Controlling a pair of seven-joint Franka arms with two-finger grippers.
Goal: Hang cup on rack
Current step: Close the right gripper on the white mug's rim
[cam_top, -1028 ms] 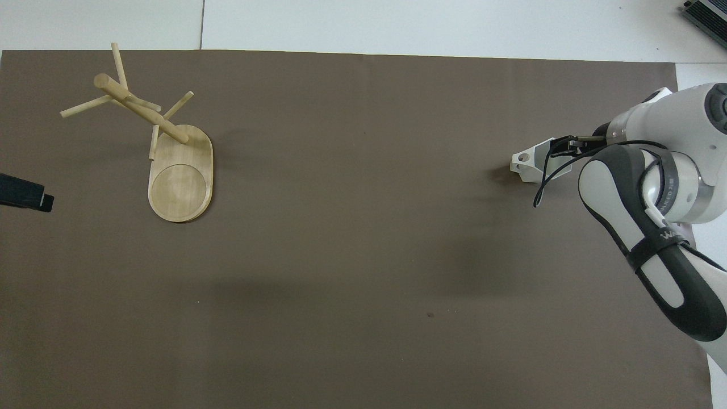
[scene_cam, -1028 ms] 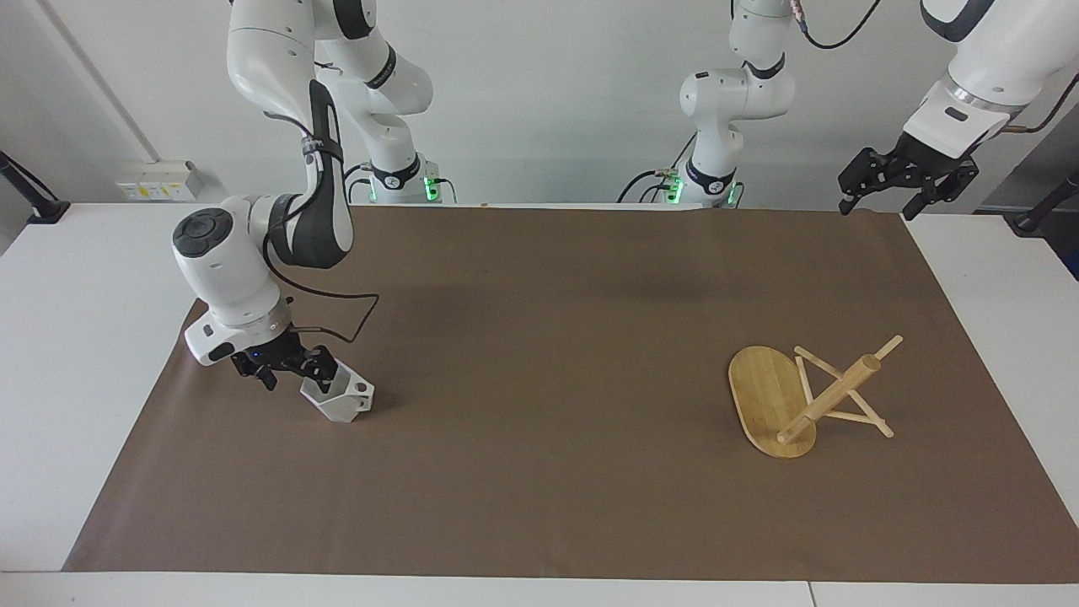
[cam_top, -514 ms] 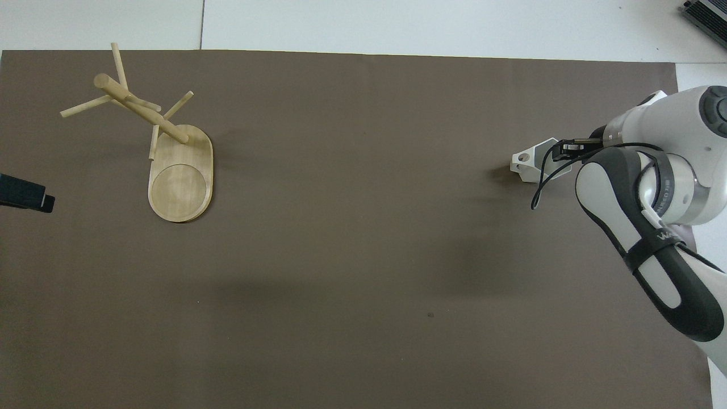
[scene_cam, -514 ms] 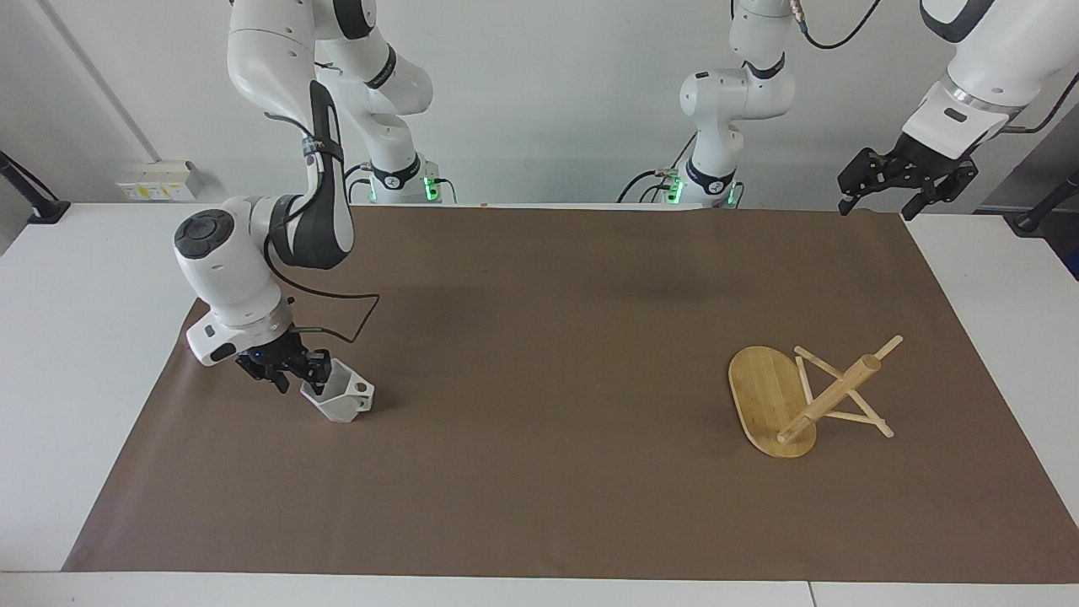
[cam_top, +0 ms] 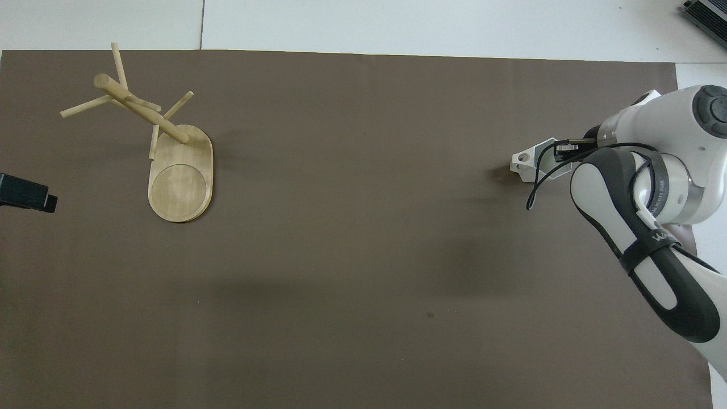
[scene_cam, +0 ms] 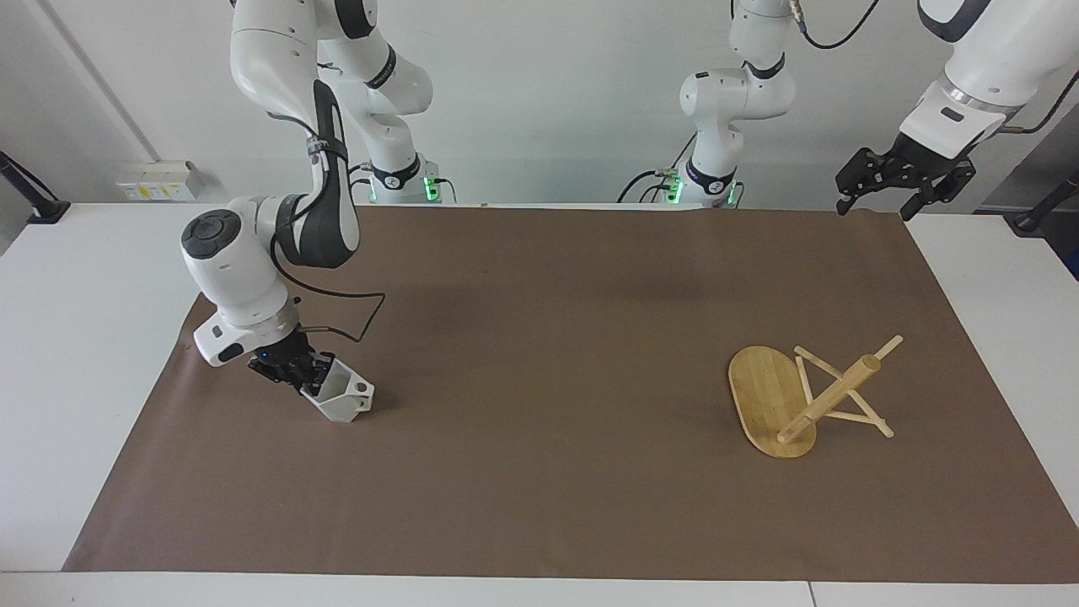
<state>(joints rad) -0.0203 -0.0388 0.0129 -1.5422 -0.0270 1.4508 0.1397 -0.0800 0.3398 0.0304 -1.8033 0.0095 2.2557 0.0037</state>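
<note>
The white faceted cup (scene_cam: 344, 396) (cam_top: 529, 165) rests tilted on the brown mat at the right arm's end, its holed handle pointing toward the table's middle. My right gripper (scene_cam: 314, 379) (cam_top: 560, 151) is down at the cup's mouth, still closing on the rim wall. The bamboo rack (scene_cam: 813, 396) (cam_top: 170, 147) stands on its oval base (scene_cam: 759, 392) at the left arm's end, its pegs bare. My left gripper (scene_cam: 906, 181) (cam_top: 25, 194) waits open, raised over the mat's corner by its own base.
A brown mat (scene_cam: 548, 337) covers most of the white table (scene_cam: 76, 337). A black cable (scene_cam: 354, 308) loops from the right wrist just above the mat beside the cup.
The right gripper's fingers have mostly closed from wide open and are still closing on the cup's rim, and its wrist has shifted slightly toward the cup. The left arm and the rack have stayed put.
</note>
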